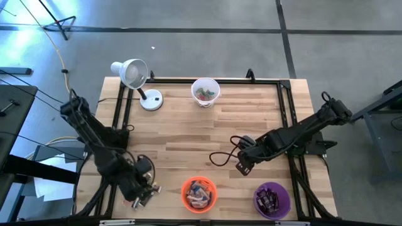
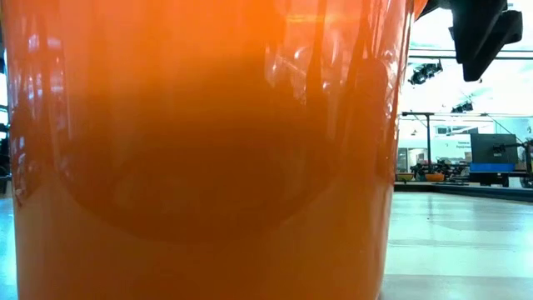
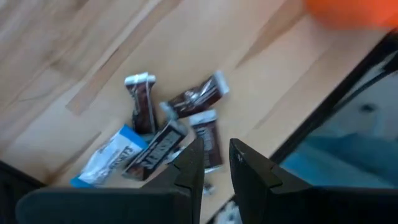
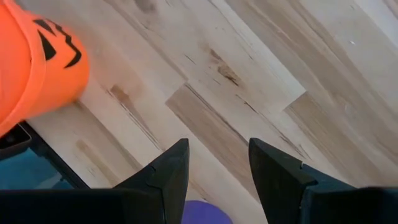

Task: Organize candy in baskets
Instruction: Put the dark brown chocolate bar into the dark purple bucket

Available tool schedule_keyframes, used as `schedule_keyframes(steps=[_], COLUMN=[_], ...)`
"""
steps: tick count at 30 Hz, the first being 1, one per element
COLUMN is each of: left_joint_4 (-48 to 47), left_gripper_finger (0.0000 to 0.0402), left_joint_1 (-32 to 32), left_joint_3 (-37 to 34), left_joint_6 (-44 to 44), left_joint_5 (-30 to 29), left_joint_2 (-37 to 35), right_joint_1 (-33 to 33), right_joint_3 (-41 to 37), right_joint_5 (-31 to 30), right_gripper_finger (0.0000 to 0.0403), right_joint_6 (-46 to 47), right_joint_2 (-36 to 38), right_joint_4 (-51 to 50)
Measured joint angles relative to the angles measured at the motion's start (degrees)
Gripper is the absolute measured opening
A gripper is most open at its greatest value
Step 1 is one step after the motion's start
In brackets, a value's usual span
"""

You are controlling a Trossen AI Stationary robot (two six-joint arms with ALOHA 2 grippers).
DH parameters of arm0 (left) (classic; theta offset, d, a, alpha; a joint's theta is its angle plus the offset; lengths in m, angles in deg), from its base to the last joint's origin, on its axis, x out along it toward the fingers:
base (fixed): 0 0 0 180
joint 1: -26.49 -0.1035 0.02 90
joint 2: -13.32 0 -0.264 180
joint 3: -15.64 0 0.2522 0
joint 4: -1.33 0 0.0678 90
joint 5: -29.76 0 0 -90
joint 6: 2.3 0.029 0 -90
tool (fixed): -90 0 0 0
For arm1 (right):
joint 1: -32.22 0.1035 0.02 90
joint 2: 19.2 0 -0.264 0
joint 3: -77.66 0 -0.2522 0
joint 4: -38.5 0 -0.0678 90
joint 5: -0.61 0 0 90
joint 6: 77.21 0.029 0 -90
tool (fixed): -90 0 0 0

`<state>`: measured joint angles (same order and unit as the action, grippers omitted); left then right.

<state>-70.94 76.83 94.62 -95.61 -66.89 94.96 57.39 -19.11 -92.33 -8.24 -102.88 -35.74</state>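
Dark brown candy bars point(image 3: 186, 127) carry white lettering, possibly Hershey's; left gripper point(image 3: 214, 165) hovers above, fingers apart, empty. Right gripper point(image 4: 217, 171) spread, empty.

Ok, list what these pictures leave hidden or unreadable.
- Low view: the orange basket fills the picture and hides the table behind it.
- High view: the loose candy by the left gripper is too small to count; the candy in the purple basket is too small to sort.
- Left wrist view: candy wrappers are blurred, most labels unreadable.
- Right wrist view: the purple basket is cut off by the edge and the right gripper.
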Motion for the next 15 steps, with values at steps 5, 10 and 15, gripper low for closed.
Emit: schedule_keyframes(steps=[5, 10, 15], left_joint_4=[0.3, 0.5, -1.5], left_gripper_finger=[0.0063, 0.0063, 0.0063], left_joint_1=[0.0, -0.4, -0.4], left_joint_3=[0.0, 0.0, 0.0], left_joint_6=[3.9, 8.0, 12.1], left_joint_5=[1.9, 1.9, 1.4], left_joint_2=[4.9, 7.7, 10.1], right_joint_1=[0.7, 1.3, 1.2], right_joint_3=[0.0, 0.0, 0.0], right_joint_5=[-0.2, -0.3, -1.7], right_gripper_finger=[0.0161, 0.0161, 0.0161], right_joint_6=[0.8, 3.4, 5.9], right_joint_2=[0.0, 0.0, 0.0], right_joint_4=[0.4, 2.2, 4.6])
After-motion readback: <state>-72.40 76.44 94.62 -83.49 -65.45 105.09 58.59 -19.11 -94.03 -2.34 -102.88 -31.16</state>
